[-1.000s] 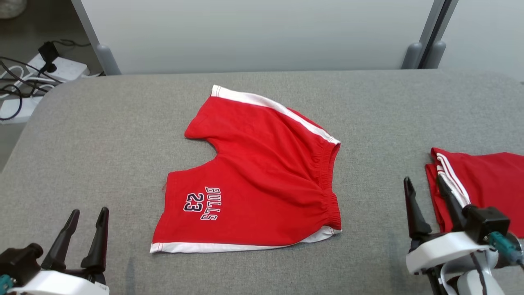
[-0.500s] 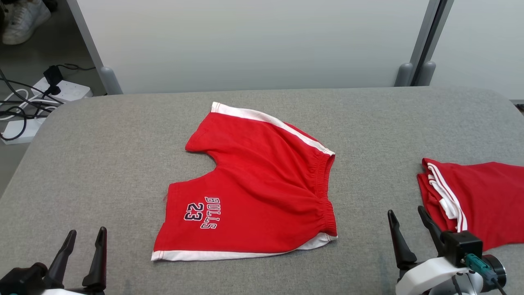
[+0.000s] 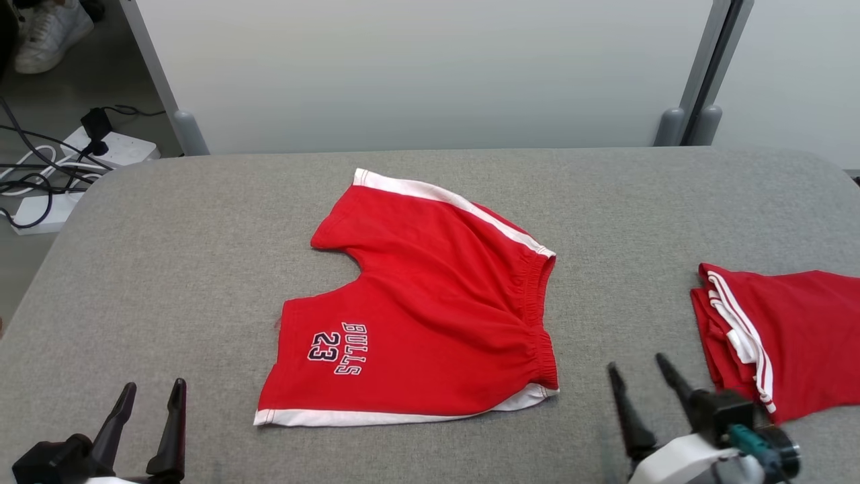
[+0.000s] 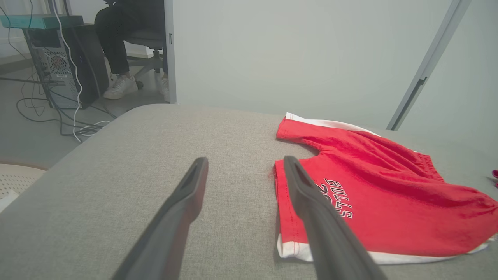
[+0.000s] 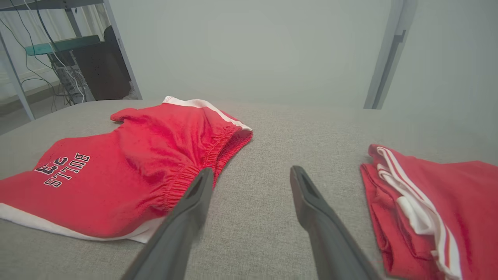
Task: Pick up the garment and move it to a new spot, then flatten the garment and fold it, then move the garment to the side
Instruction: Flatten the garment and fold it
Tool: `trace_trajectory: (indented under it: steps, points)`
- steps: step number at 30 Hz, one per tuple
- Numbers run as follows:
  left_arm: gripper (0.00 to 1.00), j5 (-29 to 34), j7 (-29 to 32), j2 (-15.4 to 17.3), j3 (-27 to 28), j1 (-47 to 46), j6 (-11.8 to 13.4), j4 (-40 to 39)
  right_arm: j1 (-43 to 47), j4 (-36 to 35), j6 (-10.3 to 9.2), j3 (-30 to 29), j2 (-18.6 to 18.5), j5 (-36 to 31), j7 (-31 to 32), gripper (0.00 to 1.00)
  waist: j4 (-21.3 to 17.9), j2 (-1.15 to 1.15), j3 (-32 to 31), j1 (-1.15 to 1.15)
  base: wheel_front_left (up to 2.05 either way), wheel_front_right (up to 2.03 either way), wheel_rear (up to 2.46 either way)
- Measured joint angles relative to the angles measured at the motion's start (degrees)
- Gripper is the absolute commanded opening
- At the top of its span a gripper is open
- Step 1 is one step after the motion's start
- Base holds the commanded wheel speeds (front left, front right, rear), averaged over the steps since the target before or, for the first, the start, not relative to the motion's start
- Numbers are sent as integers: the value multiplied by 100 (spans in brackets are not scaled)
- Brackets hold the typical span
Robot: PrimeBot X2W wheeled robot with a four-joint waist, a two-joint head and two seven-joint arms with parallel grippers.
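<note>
The garment (image 3: 430,316) is a pair of red shorts with white trim and "BULLS 23" print, lying spread in the middle of the grey table (image 3: 168,255); its waistband faces right. The shorts also appear in the left wrist view (image 4: 373,194) and the right wrist view (image 5: 128,171). My left gripper (image 3: 153,393) is open at the lower left, empty, well left of the shorts' hem. My right gripper (image 3: 637,373) is open and empty at the lower right, in the gap right of the waistband. Its fingers (image 5: 307,194) straddle bare table.
A second red garment (image 3: 779,336) with white stripes lies folded at the table's right edge, also in the right wrist view (image 5: 432,210). Partition panels (image 3: 430,67) stand behind the table. A power strip and cables (image 3: 74,154) lie on the floor at far left; a seated person's legs (image 4: 124,42) are beyond.
The head camera has tilted, shifting the scene down. Both grippers sit lower in view; the right one has drifted left, away from the folded garment. Both stay open and the shorts lie unmoved.
</note>
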Motion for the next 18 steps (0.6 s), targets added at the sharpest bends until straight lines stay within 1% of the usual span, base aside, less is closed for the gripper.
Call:
trace_trajectory:
  steps: [5, 8, 13, 15, 16, 18]
  points:
    - [100, -21, 0, 7, -146, -1, 0, -9, -62, 525, 0, 733, 2, 192, 0, 100, 104, 0, 72, 0, 0, 0, 0]
    - [100, -75, 0, 25, -255, 0, 0, -20, -165, 854, 0, 1020, 0, 203, 1, 100, 190, 0, 112, 0, 0, 0, 0]
    - [100, -155, 0, 81, -439, 0, 0, -46, -522, 1184, 0, 1051, -3, 158, 0, 100, 369, 0, 174, 0, 0, 0, 0]
    - [100, -198, 0, 112, -477, -1, 0, -59, -633, 1268, 0, 1035, -15, 26, 1, 100, 433, 0, 219, 0, 0, 0, 0]
    - [100, -246, 0, 209, -499, -1, 0, -81, -733, 1416, 0, 1039, -14, -109, 11, 100, 511, 0, 300, 0, 0, 0, 0]
    - [100, -269, 0, 222, -499, -1, 0, -80, -762, 1441, 0, 1049, -16, -118, 16, 100, 532, 0, 328, 0, 0, 0, 0]
